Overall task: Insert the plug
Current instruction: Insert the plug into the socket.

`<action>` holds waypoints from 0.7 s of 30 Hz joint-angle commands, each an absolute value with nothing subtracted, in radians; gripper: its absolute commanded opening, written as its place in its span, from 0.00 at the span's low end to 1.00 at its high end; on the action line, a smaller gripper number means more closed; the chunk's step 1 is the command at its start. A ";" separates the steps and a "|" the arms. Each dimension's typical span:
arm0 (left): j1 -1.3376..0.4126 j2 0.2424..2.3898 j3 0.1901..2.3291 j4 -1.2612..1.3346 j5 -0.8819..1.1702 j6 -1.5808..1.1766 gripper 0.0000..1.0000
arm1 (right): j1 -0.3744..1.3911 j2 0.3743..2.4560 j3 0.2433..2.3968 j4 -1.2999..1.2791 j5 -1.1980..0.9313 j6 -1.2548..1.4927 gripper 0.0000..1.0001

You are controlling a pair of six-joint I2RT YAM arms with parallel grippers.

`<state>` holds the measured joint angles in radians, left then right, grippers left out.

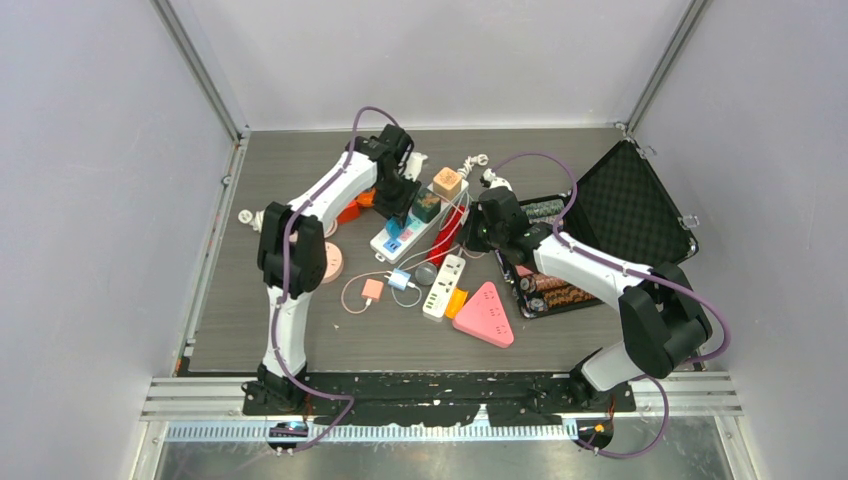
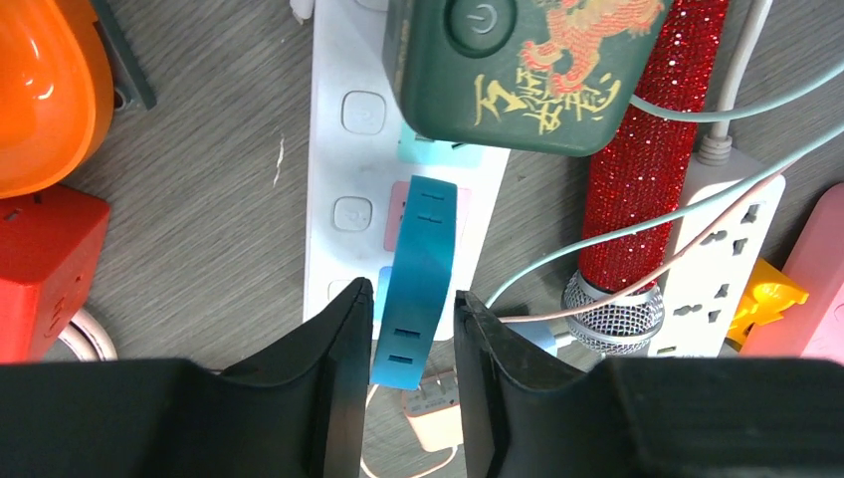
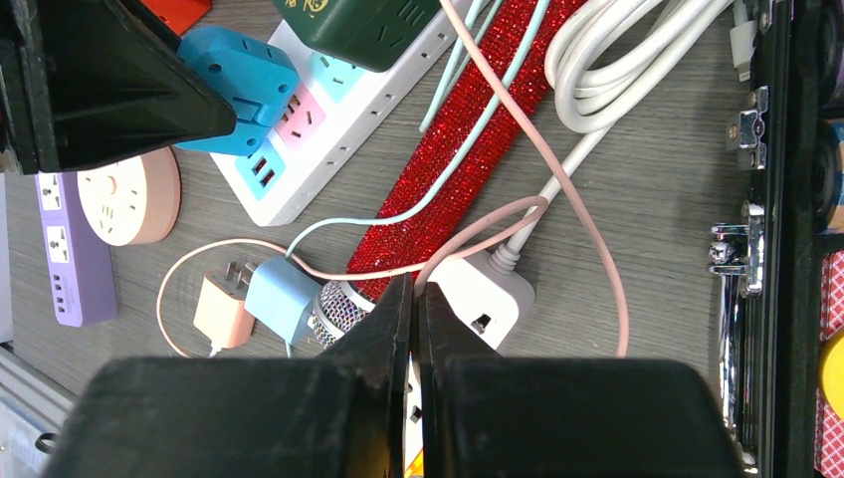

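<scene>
My left gripper [image 2: 412, 299] straddles 1 blue plug [image 2: 418, 249], which stands on the long white power strip [image 2: 333, 249]. My fingers sit close on either side of it, and I cannot tell whether they pinch it. Bare grey table [image 1: 300, 330] shows at its 9 o'clock. At its 12 o'clock, 1 green cube adapter [image 2: 518, 70] stands beyond a free teal socket. At 3 o'clock, 1 red microphone [image 2: 642, 169] crowds that side, crossed by 2 thin cables. 2 chargers lie nearby: the pink charger [image 3: 217, 311] and the pale blue charger [image 3: 279, 299]. My right gripper [image 3: 413, 294] is pressed together on a thin pink cable, above the microphone's head and the second white strip [image 1: 445, 285]. 1 black case [image 1: 625, 200] lies open at the table's 3 o'clock edge. Pale walls enclose everything.
</scene>
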<state>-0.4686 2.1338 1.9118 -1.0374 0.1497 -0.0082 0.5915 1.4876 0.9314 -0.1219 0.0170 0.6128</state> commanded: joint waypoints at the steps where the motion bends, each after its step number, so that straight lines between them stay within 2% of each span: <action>1: -0.459 2.107 1.911 -1.039 0.173 -0.030 0.34 | 0.586 1.452 0.955 -0.112 0.041 0.626 0.05; 3: -0.459 2.118 1.911 -1.045 0.173 -0.031 0.34 | 0.586 1.452 0.954 -0.112 0.041 0.623 0.05; 14: -0.459 2.154 1.908 -1.043 0.173 -0.050 0.20 | 0.586 1.445 0.950 -0.115 0.044 0.620 0.05; 18: -0.462 2.170 1.917 -1.055 0.138 -0.050 0.01 | 0.586 1.442 0.948 -0.115 0.046 0.618 0.05; 21: -0.473 2.186 1.938 -1.078 0.083 -0.032 0.00 | 0.585 1.442 0.948 -0.115 0.046 0.618 0.05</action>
<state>-0.4629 2.1368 1.9114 -1.0481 0.1509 -0.0368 0.5915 1.4872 0.9314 -0.1226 0.0219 0.6125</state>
